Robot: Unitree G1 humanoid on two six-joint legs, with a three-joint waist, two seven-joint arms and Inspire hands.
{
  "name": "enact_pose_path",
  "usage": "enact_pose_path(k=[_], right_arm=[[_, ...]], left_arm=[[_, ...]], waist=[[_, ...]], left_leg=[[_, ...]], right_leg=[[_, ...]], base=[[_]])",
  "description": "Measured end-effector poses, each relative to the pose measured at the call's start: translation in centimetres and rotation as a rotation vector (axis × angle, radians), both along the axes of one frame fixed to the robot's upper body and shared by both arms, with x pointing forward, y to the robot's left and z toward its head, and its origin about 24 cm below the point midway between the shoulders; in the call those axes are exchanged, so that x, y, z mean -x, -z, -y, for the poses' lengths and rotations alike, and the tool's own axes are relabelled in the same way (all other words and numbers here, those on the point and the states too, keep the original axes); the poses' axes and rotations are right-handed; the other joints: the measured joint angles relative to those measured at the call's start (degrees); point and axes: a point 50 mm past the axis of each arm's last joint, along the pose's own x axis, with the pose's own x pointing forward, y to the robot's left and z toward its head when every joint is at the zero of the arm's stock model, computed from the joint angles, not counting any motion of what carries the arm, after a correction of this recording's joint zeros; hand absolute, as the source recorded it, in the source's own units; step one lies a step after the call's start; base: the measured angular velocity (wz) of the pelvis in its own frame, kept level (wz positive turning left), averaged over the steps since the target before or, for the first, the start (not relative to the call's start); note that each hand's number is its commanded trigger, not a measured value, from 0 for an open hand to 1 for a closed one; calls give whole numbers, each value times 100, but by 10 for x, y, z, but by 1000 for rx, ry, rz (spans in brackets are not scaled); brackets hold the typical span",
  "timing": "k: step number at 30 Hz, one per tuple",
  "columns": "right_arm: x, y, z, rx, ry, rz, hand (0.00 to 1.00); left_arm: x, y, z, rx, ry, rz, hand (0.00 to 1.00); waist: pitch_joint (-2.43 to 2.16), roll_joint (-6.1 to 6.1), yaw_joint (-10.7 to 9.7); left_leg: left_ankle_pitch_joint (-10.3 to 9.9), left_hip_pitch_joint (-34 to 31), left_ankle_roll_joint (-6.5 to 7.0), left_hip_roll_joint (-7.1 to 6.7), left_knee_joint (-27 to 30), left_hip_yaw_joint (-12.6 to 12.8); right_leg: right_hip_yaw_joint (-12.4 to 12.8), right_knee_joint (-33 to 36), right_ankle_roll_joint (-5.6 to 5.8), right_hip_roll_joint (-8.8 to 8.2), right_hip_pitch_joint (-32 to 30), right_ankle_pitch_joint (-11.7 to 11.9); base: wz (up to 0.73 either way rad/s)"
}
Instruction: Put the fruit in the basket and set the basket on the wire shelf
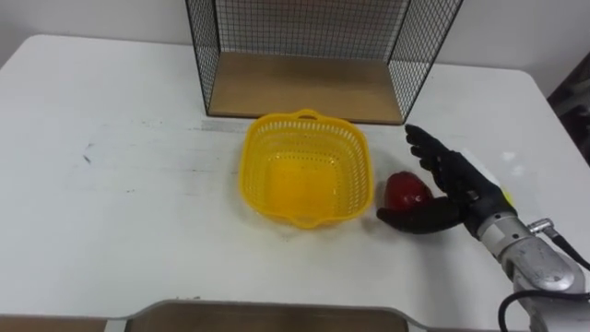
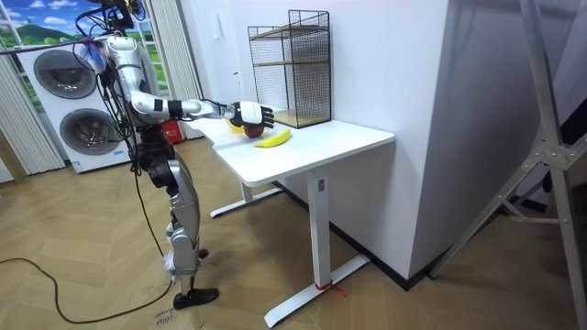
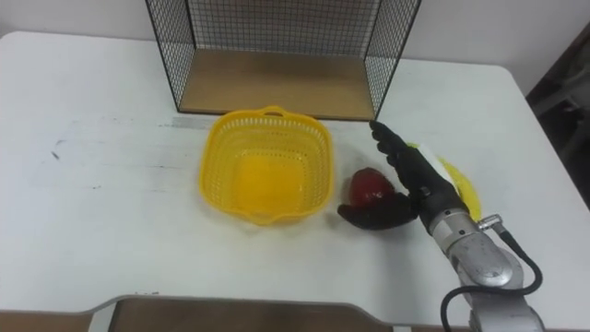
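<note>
right now the red apple point(image 1: 406, 191) sits on the white table point(image 1: 120, 184), just beside the right wall of the yellow basket point(image 1: 251, 157) and apart from it by a sliver of table top. it is roundish, so i see no long axis to line up with. my right hand point(image 1: 456, 189) lies directly to its right, palm facing the apple: the fingers point(image 1: 426, 148) stretch out nearly straight past its far side toward the wire shelf point(image 1: 304, 88), and the thumb runs along its near side, touching or all but touching. i judge the hand spread around the fruit, not yet clamped on it.

the basket is empty, its mouth up, standing in front of the shelf's open face. a banana point(image 3: 458, 187) lies on the outer side of the hand, mostly hidden behind it.

so the apple lies between hand and basket. to my mind the move is to close, lift, and carry leftward over the rim. a shove could roll the apple against the basket wall.
</note>
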Motion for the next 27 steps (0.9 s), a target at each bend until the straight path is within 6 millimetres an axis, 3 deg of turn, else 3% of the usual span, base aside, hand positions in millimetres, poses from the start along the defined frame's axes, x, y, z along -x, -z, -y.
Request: enact_pose_path(k=[11, 27], right_arm=[[3, 8, 0, 15, 12, -30, 0], [8, 22, 5, 10, 36, -66, 0]], left_arm=[[7, 0, -2, -5, -18, -9, 0], [9, 0, -2, -9, -20, -18, 0]], waist=[[-10, 87, -2], [-35, 41, 3]], left_leg=[[-1, -25, 0, 2, -8, 0], [-1, -8, 0, 2, 4, -19]], right_leg=[[-15, -7, 0, 0, -28, 1], [-59, -11, -1, -2, 13, 1]], base=[[0], [1]])
